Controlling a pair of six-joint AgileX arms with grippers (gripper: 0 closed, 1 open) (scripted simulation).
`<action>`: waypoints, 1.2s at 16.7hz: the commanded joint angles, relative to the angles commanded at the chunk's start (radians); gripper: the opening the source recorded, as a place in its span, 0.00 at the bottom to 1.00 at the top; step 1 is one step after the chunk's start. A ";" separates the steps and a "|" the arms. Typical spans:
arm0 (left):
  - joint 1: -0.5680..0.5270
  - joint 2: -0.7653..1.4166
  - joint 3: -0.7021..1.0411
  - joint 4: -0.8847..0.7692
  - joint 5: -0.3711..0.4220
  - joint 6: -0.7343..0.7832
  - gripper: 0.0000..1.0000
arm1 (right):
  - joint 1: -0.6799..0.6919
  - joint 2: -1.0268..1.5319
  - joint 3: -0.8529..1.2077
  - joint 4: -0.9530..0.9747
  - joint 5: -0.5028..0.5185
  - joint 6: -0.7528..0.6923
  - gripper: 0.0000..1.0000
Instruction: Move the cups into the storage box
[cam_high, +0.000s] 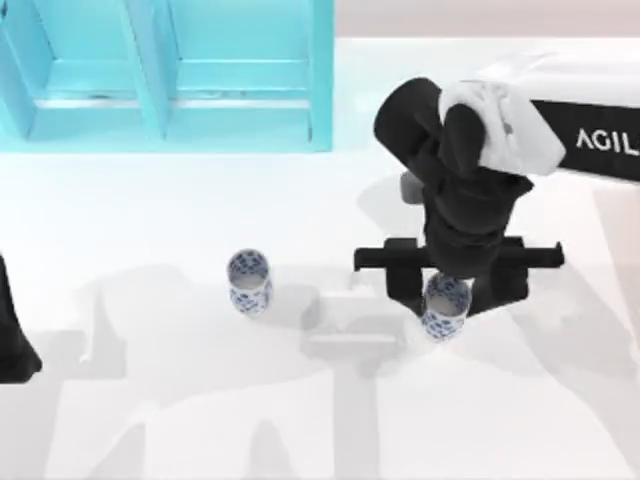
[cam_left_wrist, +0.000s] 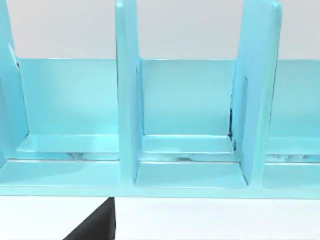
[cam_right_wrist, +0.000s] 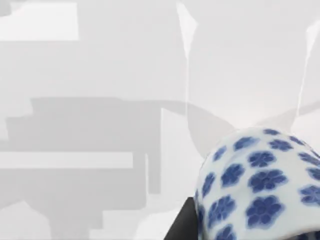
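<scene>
Top view recorded a white table (cam_high: 180, 420) with a turquoise storage box (cam_high: 165, 75) of upright-walled compartments standing at its far left. Two small cylindrical cups, white with a dark-blue floral pattern inside and out, stood upright on the table, both outside the box and well apart from each other. The left cup (cam_high: 249, 281) stood free near the middle of the table, nearer than the box, with nothing touching it. The right cup (cam_high: 445, 305) stood to the right of centre, directly under the black body of the right arm. The right gripper (cam_high: 447, 290) sat at this cup, its dark fingers close on either side of the rim; whether they clasped the cup or merely flanked it could not be told. Right wrist view showed the same cup (cam_right_wrist: 260, 185) very close, its blue flowers large against the white table (cam_right_wrist: 90, 75), with a dark finger (cam_right_wrist: 182, 222) edge just beside its wall. The left arm (cam_high: 15, 330) was parked at the left edge of the table. Left wrist view faced the turquoise storage box (cam_left_wrist: 125, 100), showing its dividers and compartment floors, with a dark piece of the left gripper (cam_left_wrist: 97, 225) against the white table; the state of its fingers could not be told.
</scene>
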 joint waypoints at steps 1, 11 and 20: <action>0.000 0.000 0.000 0.000 0.000 0.000 1.00 | -0.026 -0.029 0.002 -0.029 0.000 -0.026 0.00; 0.000 0.000 0.000 0.000 0.000 0.000 1.00 | -0.199 -0.238 0.018 -0.261 -0.001 -0.203 0.00; 0.000 0.000 0.000 0.000 0.000 0.000 1.00 | -0.482 -0.298 -0.003 -0.317 -0.003 -0.487 0.00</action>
